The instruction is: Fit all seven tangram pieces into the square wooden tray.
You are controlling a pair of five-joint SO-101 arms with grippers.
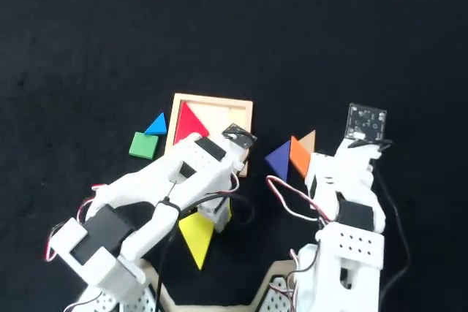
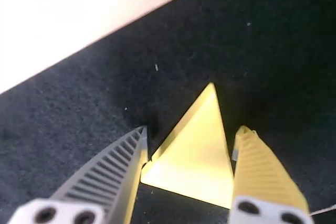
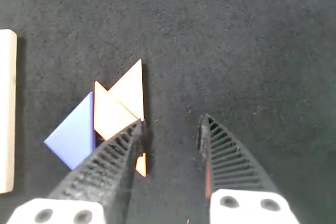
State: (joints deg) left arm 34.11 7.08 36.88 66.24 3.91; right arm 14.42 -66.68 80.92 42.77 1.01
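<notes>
Yellow triangle (image 2: 194, 150) lies nearest on the black cloth (image 1: 88, 49), outside the tray, between the parted jaws of the left gripper (image 2: 192, 132), which straddle it. Farther off, the right gripper (image 3: 171, 121) hovers with its jaws apart and empty, just beside a cluster of dark blue triangle (image 1: 279, 158), orange piece (image 1: 299, 156) and tan triangle (image 1: 309, 139). Green square (image 1: 143, 145) and small blue triangle (image 1: 156, 125) sit beside the wooden tray (image 1: 212, 98). Only the red triangle (image 1: 189, 123) is in the tray; six pieces appear left to place.
</notes>
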